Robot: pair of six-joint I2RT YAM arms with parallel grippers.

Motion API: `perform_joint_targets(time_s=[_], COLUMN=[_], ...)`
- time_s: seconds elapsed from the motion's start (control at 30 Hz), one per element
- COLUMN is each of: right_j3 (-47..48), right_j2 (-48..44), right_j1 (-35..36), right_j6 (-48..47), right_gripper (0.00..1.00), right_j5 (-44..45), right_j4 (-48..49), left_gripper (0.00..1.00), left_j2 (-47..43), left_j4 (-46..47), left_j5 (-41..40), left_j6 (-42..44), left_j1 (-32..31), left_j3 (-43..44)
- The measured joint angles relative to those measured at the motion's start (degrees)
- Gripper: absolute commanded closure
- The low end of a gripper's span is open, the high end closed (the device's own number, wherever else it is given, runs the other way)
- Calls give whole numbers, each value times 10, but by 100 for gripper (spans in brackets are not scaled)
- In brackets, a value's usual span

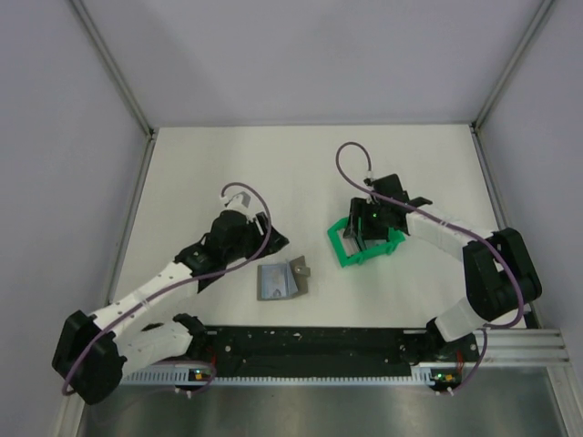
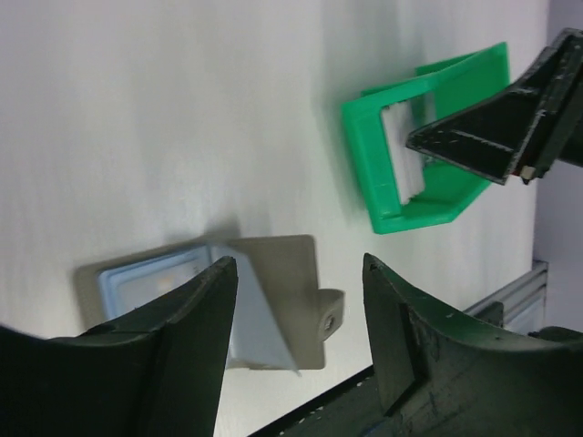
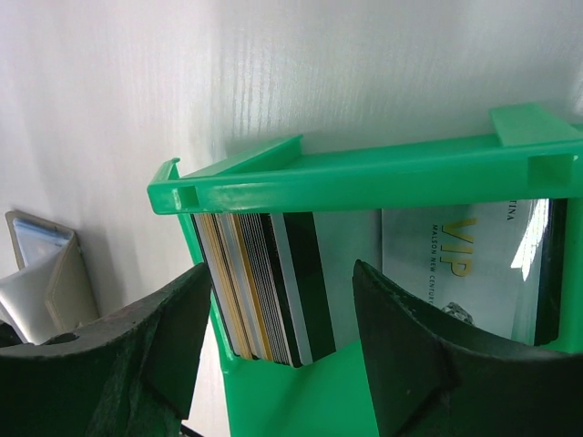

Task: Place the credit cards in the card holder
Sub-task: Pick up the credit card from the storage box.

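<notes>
The card holder point(image 1: 276, 282) lies flat near the table's front edge, blue-grey, with a beige snap flap point(image 2: 287, 273) folded open. My left gripper point(image 1: 276, 242) hovers just above and behind it, open point(image 2: 299, 273), with nothing between its fingers. Several credit cards point(image 3: 260, 282) stand on edge in a green frame point(image 1: 364, 244), and a silver VIP card point(image 3: 455, 259) leans at its right side. My right gripper point(image 1: 366, 228) is over the frame, open point(image 3: 282, 273), one finger on each side of the card stack. I cannot tell whether the fingers touch the cards.
A black rail point(image 1: 310, 350) with the arm bases runs along the near edge. Grey walls close in the white table point(image 1: 228, 173) on the left, back and right. The card holder point(image 3: 41, 264) also shows at the left of the right wrist view.
</notes>
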Motion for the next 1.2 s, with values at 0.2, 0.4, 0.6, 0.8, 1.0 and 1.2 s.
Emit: perform_joint_targets(time_s=[0.2, 0.4, 0.6, 0.8, 1.0, 1.2], right_j3=[12, 16, 21, 26, 26, 26], right_j2=[0, -1, -1, -1, -1, -1], right_j1=[0, 0, 0, -1, -1, -1], right_j6=[-4, -4, -4, -4, -3, -4], right_gripper=[36, 36, 36, 36, 36, 36], right_j5=[0, -3, -5, -8, -14, -18], right_j4=[-3, -5, -7, -7, -7, -7], left_gripper=[46, 48, 50, 50, 51, 57], left_j2=[136, 207, 302, 379, 390, 425], left_j4=[88, 116, 147, 149, 137, 137], left_j5=[95, 148, 189, 200, 183, 172], left_j6=[10, 7, -2, -7, -16, -18], left_j1=[0, -1, -18, -51, -64, -70], left_j3=[62, 90, 165, 200, 200, 217])
